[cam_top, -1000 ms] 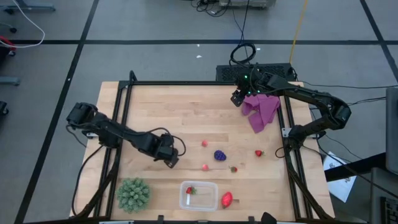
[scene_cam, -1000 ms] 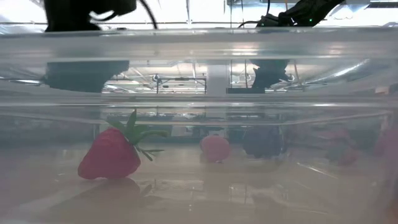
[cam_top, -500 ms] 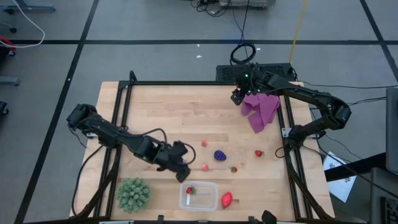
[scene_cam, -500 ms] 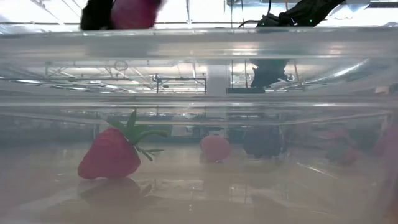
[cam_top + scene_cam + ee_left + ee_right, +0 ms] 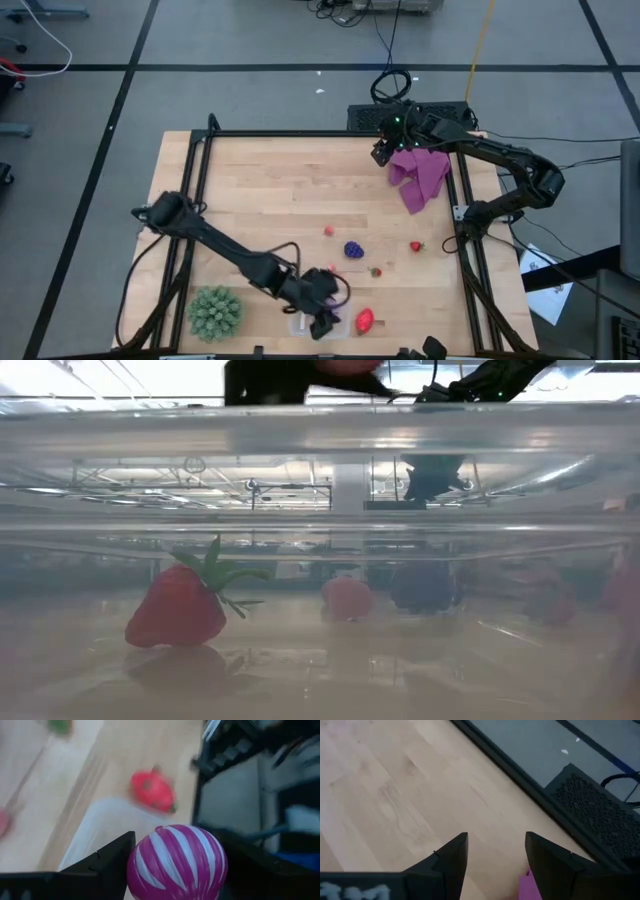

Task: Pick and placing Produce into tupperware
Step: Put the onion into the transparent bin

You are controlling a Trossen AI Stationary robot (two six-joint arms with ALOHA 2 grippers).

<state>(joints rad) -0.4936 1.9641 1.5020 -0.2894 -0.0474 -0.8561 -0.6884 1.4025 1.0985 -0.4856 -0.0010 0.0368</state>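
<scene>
My left gripper (image 5: 322, 318) hangs over the clear tupperware (image 5: 297, 321) at the table's near edge, shut on a magenta ball with white stripes (image 5: 176, 862). One red strawberry (image 5: 178, 608) lies on the box's floor. A larger strawberry (image 5: 365, 320) rests on the table just right of the box. The dark purple grape bunch (image 5: 353, 249), a tiny pink piece (image 5: 329, 231) and two small strawberries (image 5: 416, 246) (image 5: 376, 271) sit on the wood farther back. My right gripper (image 5: 496, 855) waits open at the far right, beside the purple cloth (image 5: 420, 175). My left gripper pinches the magenta ball by its two opposite sides (image 5: 137, 865) between the two fingers (image 5: 107, 862). The ball is lifted clear, above the tupperware (image 5: 100, 827).
A spiky green ball (image 5: 215, 312) stands left of the tupperware near the front edge. A black frame (image 5: 462, 215) runs around the table. The purple cloth lies in the far right corner. Bare wood (image 5: 270, 190) spreads over the table's middle and far left.
My left arm has swung from the table's left-middle toward the near edge and to the right, carrying the magenta ball, and now stands over the tupperware. The strawberry inside the box has stayed where it was.
</scene>
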